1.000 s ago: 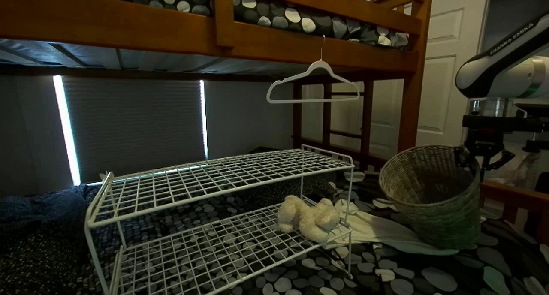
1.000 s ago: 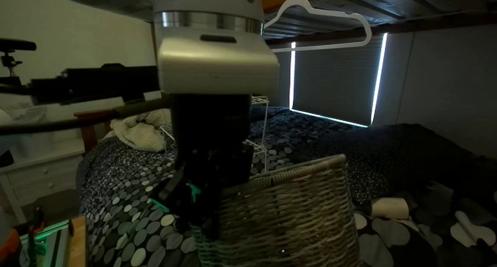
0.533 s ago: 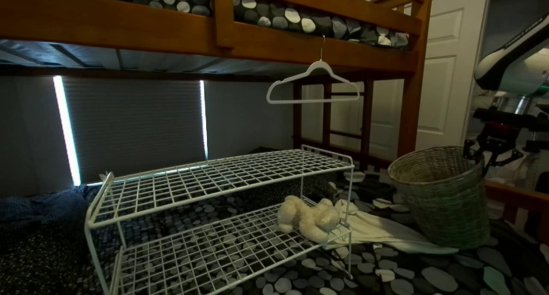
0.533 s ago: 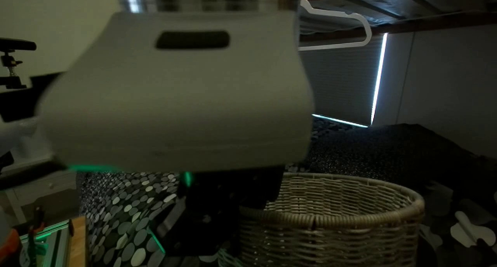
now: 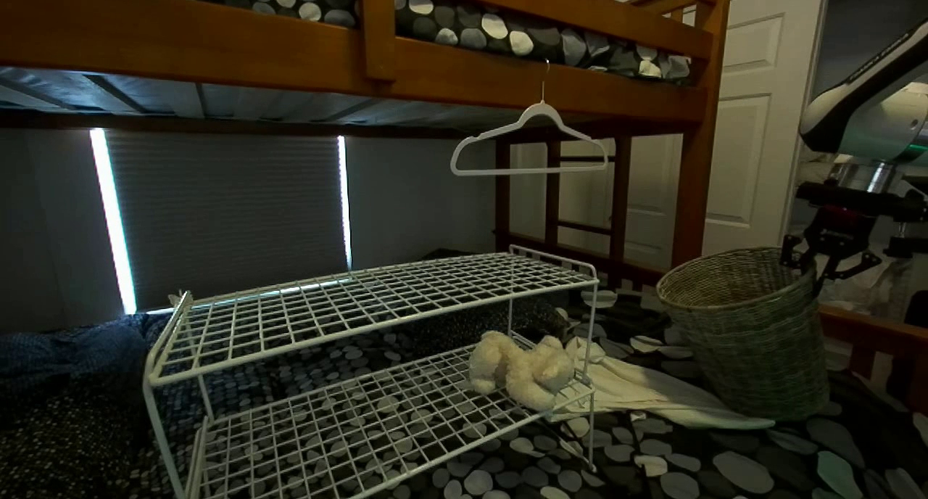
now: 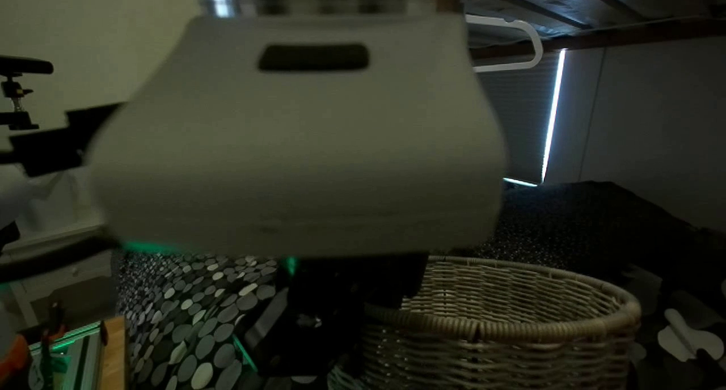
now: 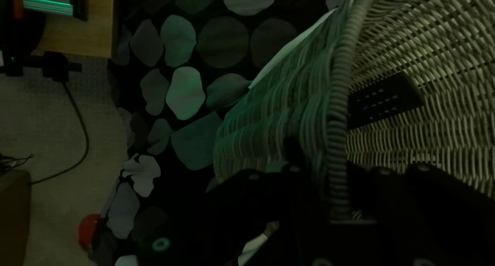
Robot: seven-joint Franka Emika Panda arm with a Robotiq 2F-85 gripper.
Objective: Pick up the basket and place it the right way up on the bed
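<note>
Wicker basket [image 5: 754, 350] is sitting mouth-up on the bed [image 5: 739, 470], right below our gripper [image 5: 810, 270], and we're pinching its rim [image 7: 337, 111] from both sides. Placing's looking basically done to us; we're just missing the let-go and back-off. Cloth [image 5: 652, 392] is lying at its base, so we're watching for snags; we're seeing rack [image 5: 373, 330] and hanger [image 5: 536, 170] well apart from our gripper.

At right in an exterior view, a rounded white-and-black arm segment [image 5: 877, 125] carries lettering too blurred to read, above a silver metal collar [image 5: 870, 174]. Mid-frame in an exterior view, a matte white curved housing [image 6: 306, 146] has a dark oblong recess [image 6: 313, 57]; a thick black cable [image 6: 51, 263] shows lower left. At the wrist view's bottom, the black linked gripper [image 7: 332, 165] has round screw heads [image 7: 423, 167].
</note>
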